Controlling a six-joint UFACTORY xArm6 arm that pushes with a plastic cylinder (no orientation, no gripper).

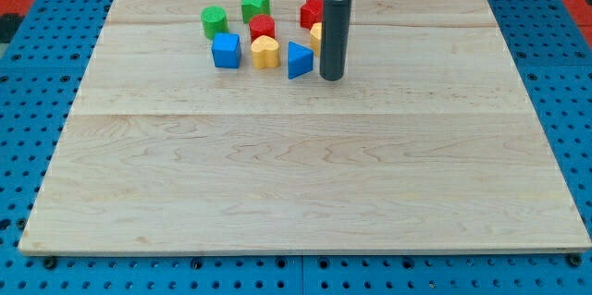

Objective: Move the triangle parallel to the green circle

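Observation:
The blue triangle [298,60] lies on the wooden board [305,175] near the view's top. My tip [331,77] stands just to its right, close to it, with a small gap. The green circle [214,22] sits up and to the left of the triangle, at the left end of the cluster. The rod rises from the tip to the view's top edge and hides part of a yellow block [316,35] and a red block [311,11] behind it.
A green star-like block [255,4], a red block [263,28], a yellow heart [265,53] and a blue cube [226,51] crowd between the green circle and the triangle. Blue pegboard [37,73] surrounds the board.

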